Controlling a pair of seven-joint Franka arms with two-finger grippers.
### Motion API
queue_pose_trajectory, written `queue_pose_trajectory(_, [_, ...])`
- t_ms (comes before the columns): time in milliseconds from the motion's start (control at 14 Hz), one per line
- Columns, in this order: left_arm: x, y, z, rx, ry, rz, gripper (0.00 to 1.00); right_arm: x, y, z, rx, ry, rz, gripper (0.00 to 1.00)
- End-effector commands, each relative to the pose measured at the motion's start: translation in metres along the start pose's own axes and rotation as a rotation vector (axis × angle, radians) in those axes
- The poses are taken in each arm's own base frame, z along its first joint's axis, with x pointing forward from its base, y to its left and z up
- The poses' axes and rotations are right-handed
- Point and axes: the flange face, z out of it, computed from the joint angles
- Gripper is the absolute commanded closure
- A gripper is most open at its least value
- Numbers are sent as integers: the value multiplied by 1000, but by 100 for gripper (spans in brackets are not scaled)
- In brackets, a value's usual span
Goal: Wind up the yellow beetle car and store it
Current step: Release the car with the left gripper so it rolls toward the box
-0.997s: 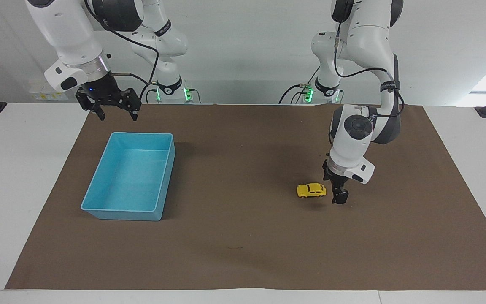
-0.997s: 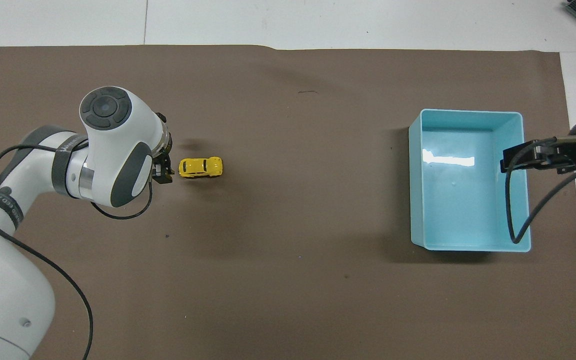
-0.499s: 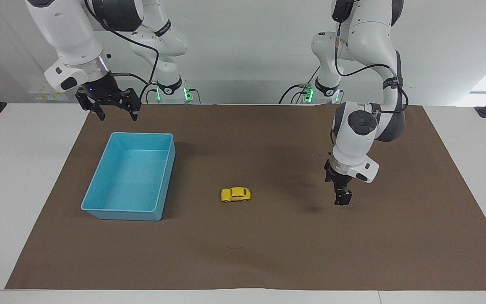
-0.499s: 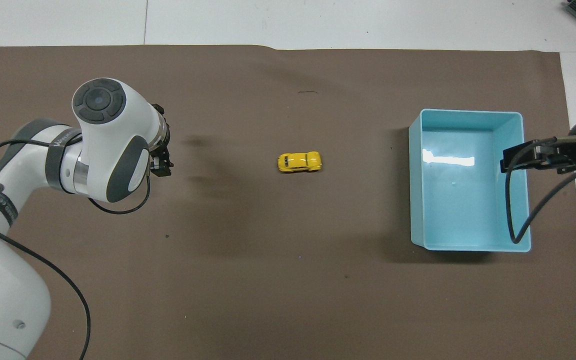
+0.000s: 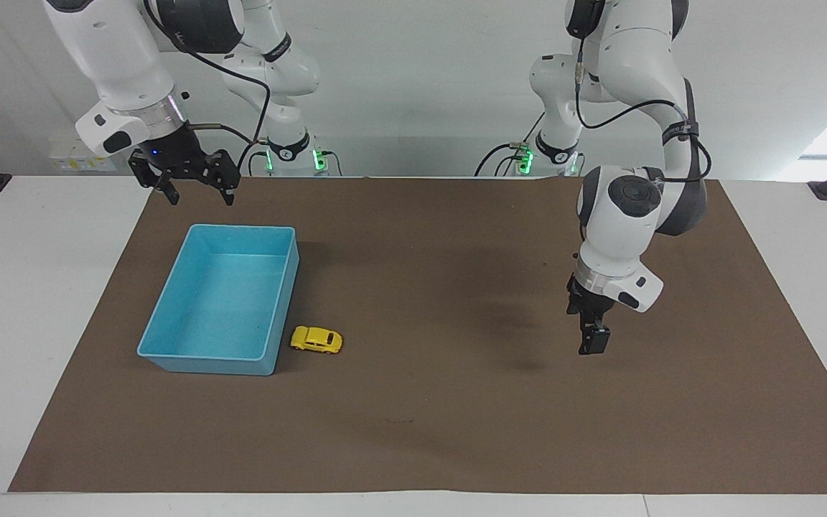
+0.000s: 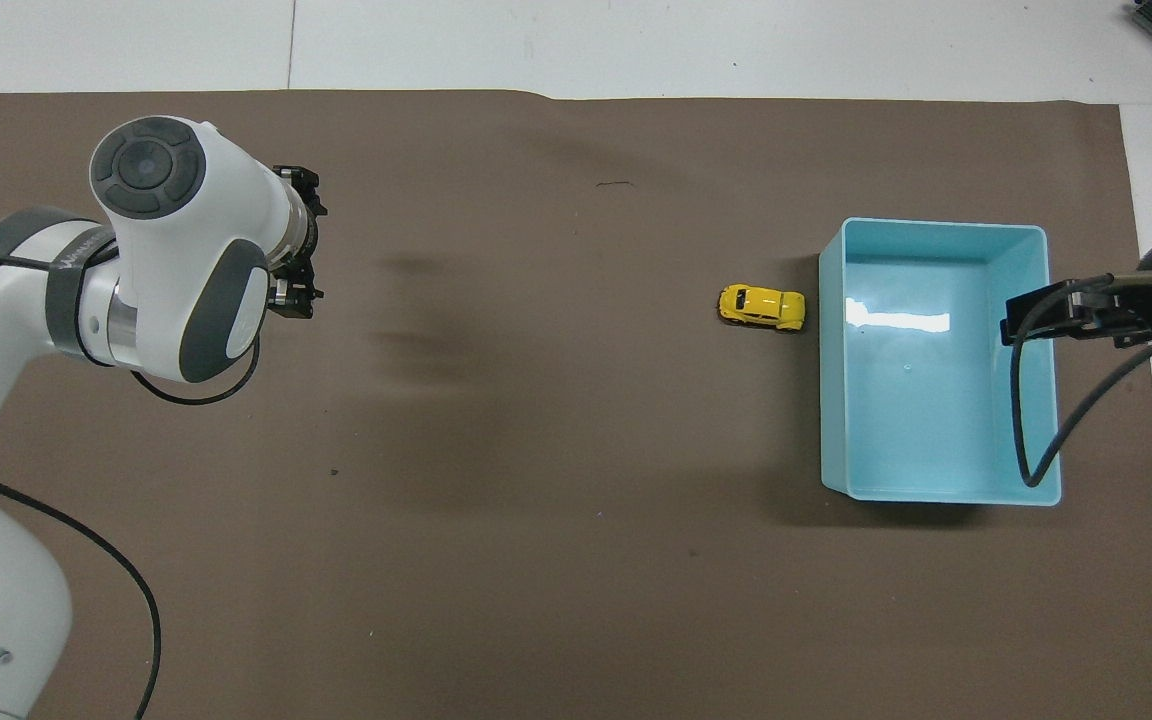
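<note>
The yellow beetle car (image 5: pixel 316 339) (image 6: pixel 762 307) stands on its wheels on the brown mat, right beside the light blue bin (image 5: pixel 205 365) (image 6: pixel 936 490), on the bin's side toward the left arm's end and near its corner farther from the robots. I cannot tell whether car and bin touch. Nothing lies in the bin. My left gripper (image 5: pixel 593 343) (image 6: pixel 301 240) hangs open and empty a little above the mat, well apart from the car, toward the left arm's end. My right gripper (image 5: pixel 198 194) (image 6: pixel 1016 322) waits open and empty above the bin's edge toward the right arm's end.
The brown mat (image 5: pixel 456 431) covers most of the white table (image 5: pixel 26 323). A black cable loops from the right wrist over the bin in the overhead view.
The car has rolled across the mat from beside the left gripper to the bin's side. The left gripper rose a little. The right arm stayed still.
</note>
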Motion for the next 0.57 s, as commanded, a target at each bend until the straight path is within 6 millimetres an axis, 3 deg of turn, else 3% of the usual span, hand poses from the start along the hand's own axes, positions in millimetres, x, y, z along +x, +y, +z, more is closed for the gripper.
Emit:
queue_pose_trajectory(0, [4,2,-24,-11,18,141,0,3,2,-2,15,10,14,0])
queue_pose_trajectory(356, [11,1,-55,-50,24,444,0,3,1,-2,17,11,14,0])
queue_pose_trajectory(499, [29,-1,-69,-61,39,599,0,3,1,-2,17,11,14,0])
